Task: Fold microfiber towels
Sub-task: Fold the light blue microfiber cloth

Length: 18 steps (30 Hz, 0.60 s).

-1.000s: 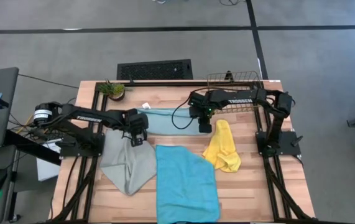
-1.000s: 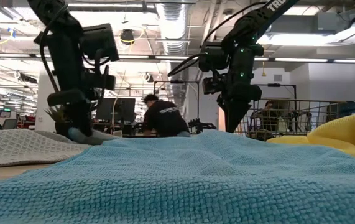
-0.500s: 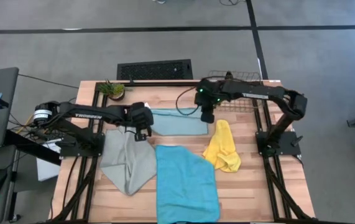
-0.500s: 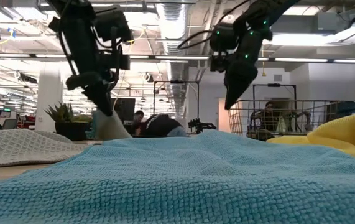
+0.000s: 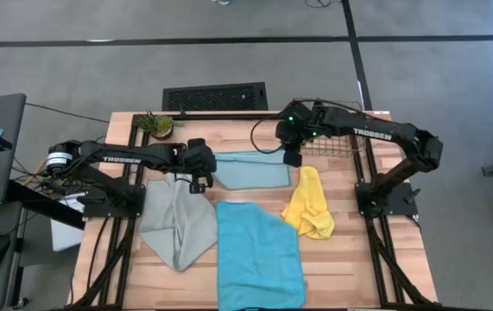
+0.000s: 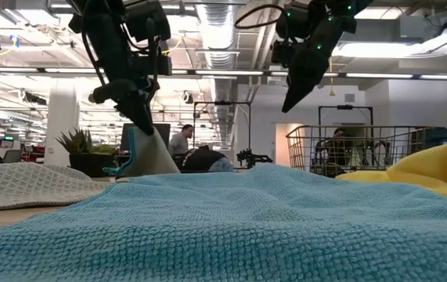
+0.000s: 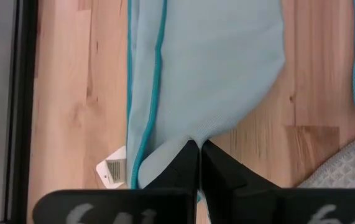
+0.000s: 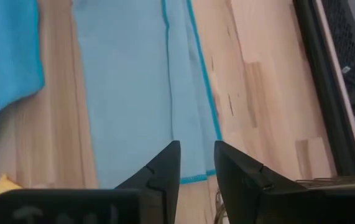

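Left tool pinching pale blue towel — raised.

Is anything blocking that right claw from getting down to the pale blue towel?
Nothing visible does. The right end effector hangs open above the pale blue towel's edge, with only air between. The left end effector already pinches the opposite corner.

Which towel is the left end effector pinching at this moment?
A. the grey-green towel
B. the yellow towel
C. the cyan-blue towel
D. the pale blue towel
D: the left end effector is shut on a corner of the pale blue towel, lifting it into a peak in the low view, while the right end effector hangs open above the same towel, holding nothing.
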Tool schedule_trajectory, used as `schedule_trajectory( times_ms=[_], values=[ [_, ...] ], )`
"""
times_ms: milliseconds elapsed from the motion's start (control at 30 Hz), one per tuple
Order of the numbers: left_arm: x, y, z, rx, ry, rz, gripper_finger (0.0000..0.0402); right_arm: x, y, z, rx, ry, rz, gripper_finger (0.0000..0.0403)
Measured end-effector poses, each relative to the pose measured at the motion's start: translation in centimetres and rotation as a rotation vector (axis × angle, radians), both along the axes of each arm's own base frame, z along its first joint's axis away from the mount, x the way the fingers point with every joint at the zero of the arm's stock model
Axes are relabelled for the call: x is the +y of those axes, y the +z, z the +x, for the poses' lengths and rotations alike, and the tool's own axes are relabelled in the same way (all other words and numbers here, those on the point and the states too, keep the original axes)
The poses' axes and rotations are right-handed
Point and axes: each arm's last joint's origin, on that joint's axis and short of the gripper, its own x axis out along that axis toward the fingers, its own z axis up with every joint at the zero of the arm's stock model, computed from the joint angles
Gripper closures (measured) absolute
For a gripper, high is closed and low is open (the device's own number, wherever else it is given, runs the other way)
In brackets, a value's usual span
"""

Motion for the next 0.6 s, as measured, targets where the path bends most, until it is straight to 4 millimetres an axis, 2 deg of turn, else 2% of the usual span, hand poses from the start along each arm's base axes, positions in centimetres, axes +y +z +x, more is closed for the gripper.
schedule_trajectory(
  times_ms=[367, 600],
  values=[
    [-0.3, -1.1, -0.7, 0.037, 0.027, -0.082, 0.04, 0.3, -0.1, 0.2, -0.015, 0.012, 0.051, 0.0281],
    [-0.7, -2.3, -1.5, 0.048, 0.095, -0.207, 0.04, 0.2, -0.1, 0.2, -0.016, 0.011, 0.051, 0.0281]
  ],
)
